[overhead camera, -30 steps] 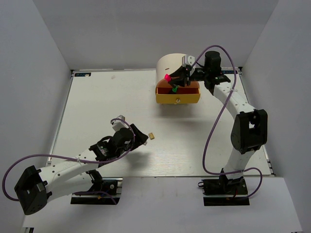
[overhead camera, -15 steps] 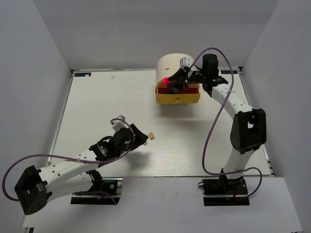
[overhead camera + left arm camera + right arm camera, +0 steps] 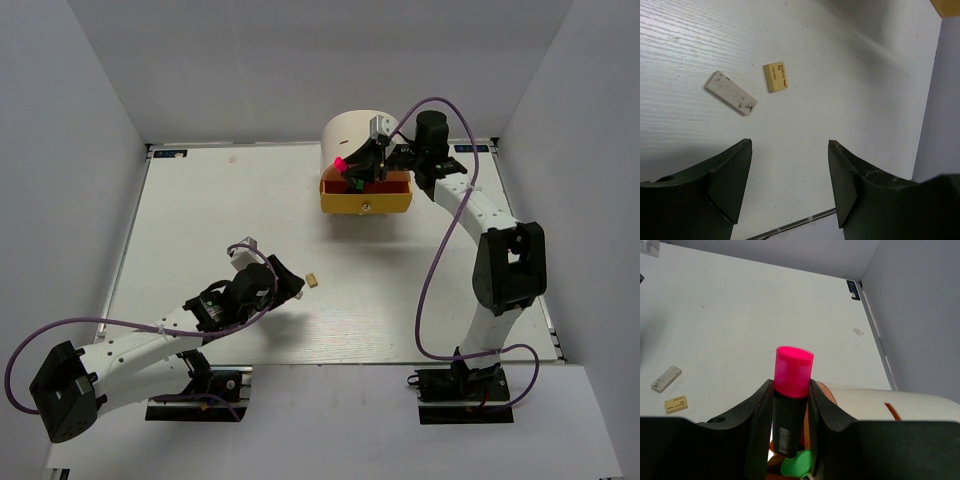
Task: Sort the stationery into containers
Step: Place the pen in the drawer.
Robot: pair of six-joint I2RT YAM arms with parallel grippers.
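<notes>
My right gripper (image 3: 791, 390) is shut on a black highlighter with a pink cap (image 3: 794, 371), held cap-up. In the top view this gripper (image 3: 352, 168) hangs over the pulled-out orange drawer (image 3: 396, 183), which sits above the yellow drawer front (image 3: 365, 204) of the cream unit (image 3: 352, 128). A green cap (image 3: 797, 466) shows below the held highlighter. My left gripper (image 3: 790, 143) is open above the table, with nothing between its fingers. Just ahead of it lie a grey eraser (image 3: 731, 93) and a tan eraser (image 3: 775, 76). In the top view the tan eraser (image 3: 314, 281) lies right of the left gripper (image 3: 292, 287).
White walls close in the table (image 3: 200, 230) at the back and on both sides. A purple cable (image 3: 435, 280) loops beside the right arm. The two erasers also show far off in the right wrist view, grey eraser (image 3: 666, 378) and tan eraser (image 3: 676, 403).
The right wrist has shifted slightly left over the drawer with the pink highlighter still gripped. The left arm has not moved.
</notes>
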